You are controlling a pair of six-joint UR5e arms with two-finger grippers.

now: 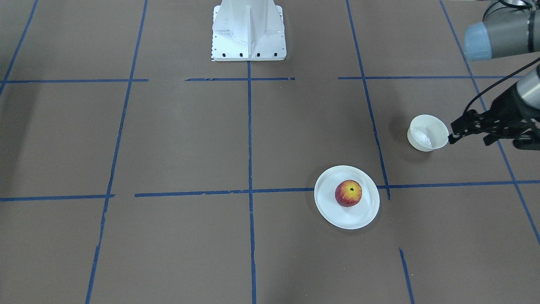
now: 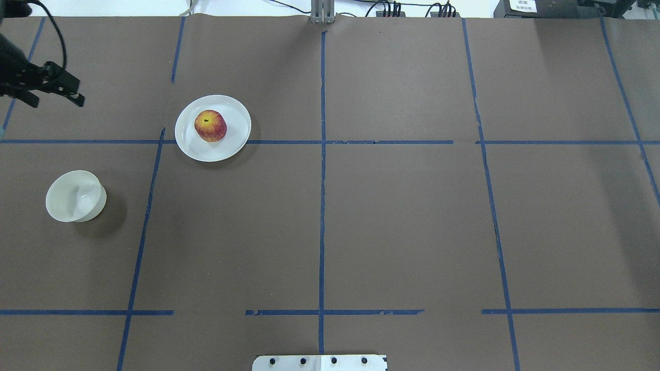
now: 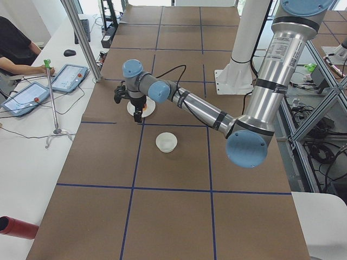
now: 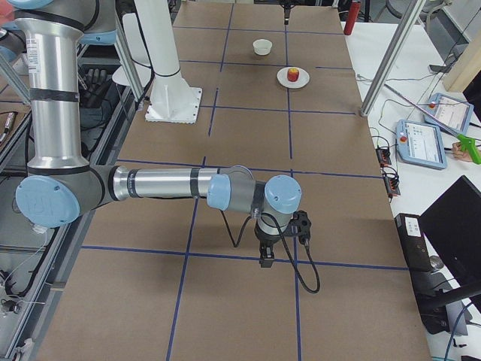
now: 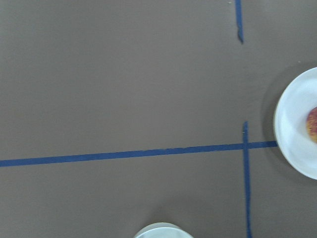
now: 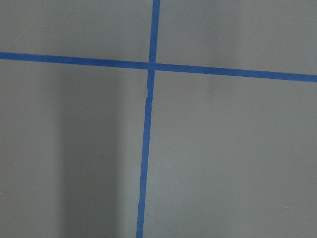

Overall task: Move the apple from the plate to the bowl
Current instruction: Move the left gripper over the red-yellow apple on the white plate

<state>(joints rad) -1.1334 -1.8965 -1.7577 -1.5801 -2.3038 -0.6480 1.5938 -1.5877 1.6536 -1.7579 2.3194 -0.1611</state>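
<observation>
Exterior right, right gripper (image 4: 266, 262), unseen overhead

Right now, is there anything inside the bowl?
Nothing: the bowl shows a bare inside from overhead and from the front, with only a glint at its bottom. The apple sits on the plate. The patch of table under the bowl's base is covered.
</observation>
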